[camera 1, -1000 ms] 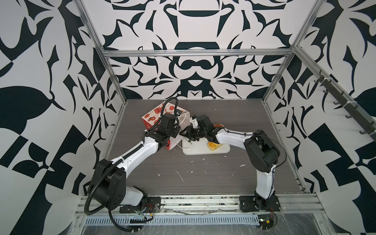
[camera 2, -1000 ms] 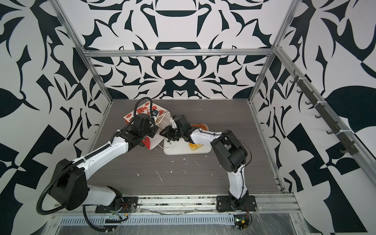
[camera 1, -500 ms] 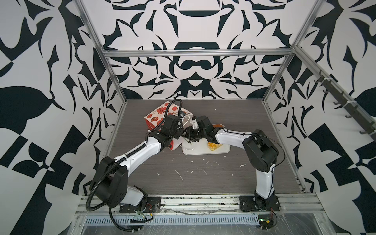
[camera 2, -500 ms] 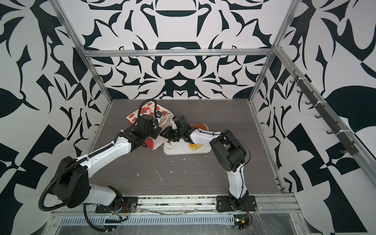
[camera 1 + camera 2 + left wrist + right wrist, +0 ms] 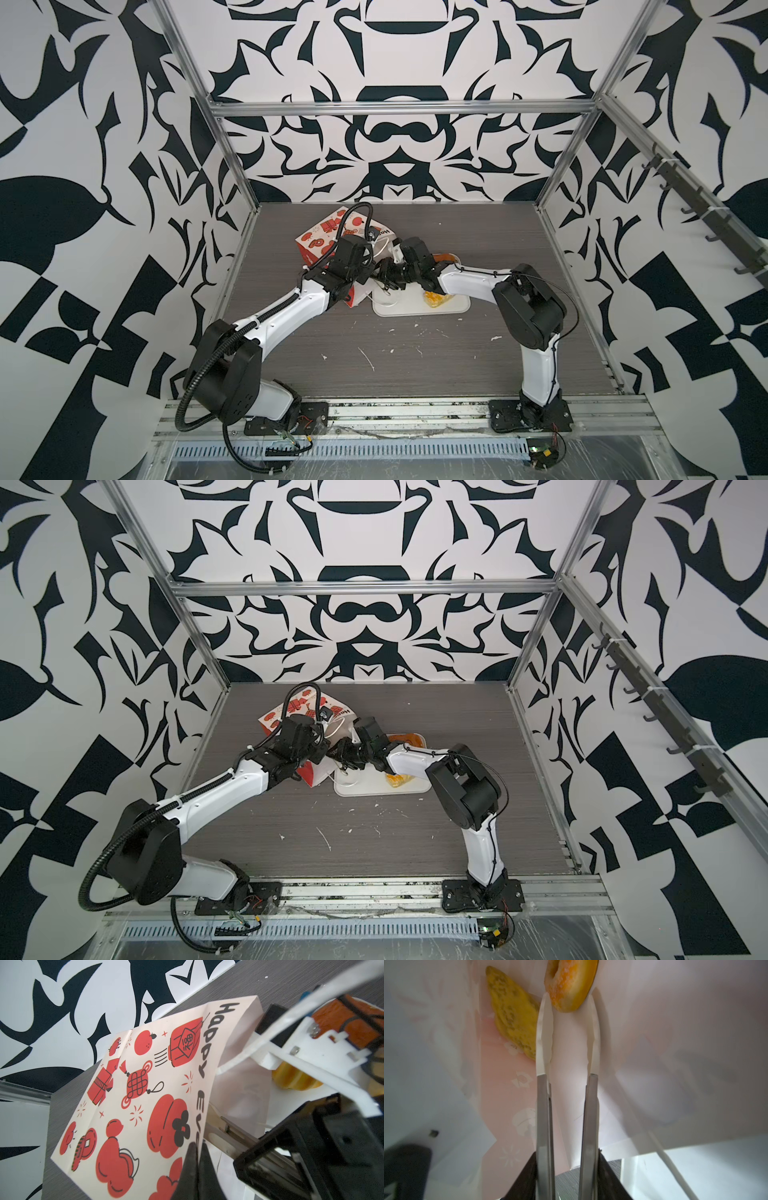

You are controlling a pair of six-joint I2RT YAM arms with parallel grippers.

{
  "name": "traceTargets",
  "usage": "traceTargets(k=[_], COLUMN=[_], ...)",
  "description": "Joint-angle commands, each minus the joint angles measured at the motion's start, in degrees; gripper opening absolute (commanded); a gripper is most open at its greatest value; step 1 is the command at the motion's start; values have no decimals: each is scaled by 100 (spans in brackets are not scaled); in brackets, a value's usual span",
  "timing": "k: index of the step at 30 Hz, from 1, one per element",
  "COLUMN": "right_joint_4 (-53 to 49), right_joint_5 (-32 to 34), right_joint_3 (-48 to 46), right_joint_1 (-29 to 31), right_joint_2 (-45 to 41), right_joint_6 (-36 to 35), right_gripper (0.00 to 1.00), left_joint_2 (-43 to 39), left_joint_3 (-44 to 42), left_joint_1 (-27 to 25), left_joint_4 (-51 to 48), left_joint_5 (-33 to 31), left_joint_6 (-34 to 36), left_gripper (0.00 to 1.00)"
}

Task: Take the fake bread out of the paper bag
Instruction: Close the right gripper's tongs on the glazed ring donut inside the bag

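Note:
The paper bag [image 5: 322, 239] [image 5: 286, 712] [image 5: 145, 1105] lies on its side, mouth toward the white tray. My left gripper [image 5: 198, 1147] [image 5: 365, 266] is shut on the bag's mouth edge and holds it up. My right gripper [image 5: 567, 1154] [image 5: 388, 274] is shut on metal tongs [image 5: 543, 1105] that reach into the bag. Their white tips flank the near edge of a ring doughnut [image 5: 571, 982]; whether they pinch it is unclear. A yellow pastry [image 5: 512, 1020] lies beside it inside the bag. On the tray sit a yellow croissant [image 5: 434, 298] [image 5: 295, 1080] and an orange-brown piece [image 5: 446, 257] [image 5: 340, 1020].
The white tray [image 5: 407, 307] [image 5: 365, 789] lies just right of the bag, under my right forearm. White specks and scratches dot the grey table [image 5: 415, 365] in front. Patterned walls and metal frame posts close in the sides and back.
My left gripper has shifted right toward the right gripper, taking the bag's mouth edge with it. The tongs sit deeper inside the bag.

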Motion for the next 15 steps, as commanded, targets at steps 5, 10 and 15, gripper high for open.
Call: traceTargets(k=[5, 10, 15], right_joint_4=[462, 427, 520], right_joint_5=[33, 48, 94], right_joint_3=[264, 329, 332], right_joint_1=[-25, -53, -74], right_joint_2=[67, 97, 70], right_joint_6=[171, 167, 218], right_gripper=[43, 43, 43], left_joint_2=[-125, -100, -60], left_joint_3=[-75, -88, -84], left_joint_1=[-36, -36, -36], left_joint_4=[172, 197, 212], left_joint_5=[35, 78, 118], left_joint_6=[-21, -28, -21], left_gripper=[0, 0, 0])
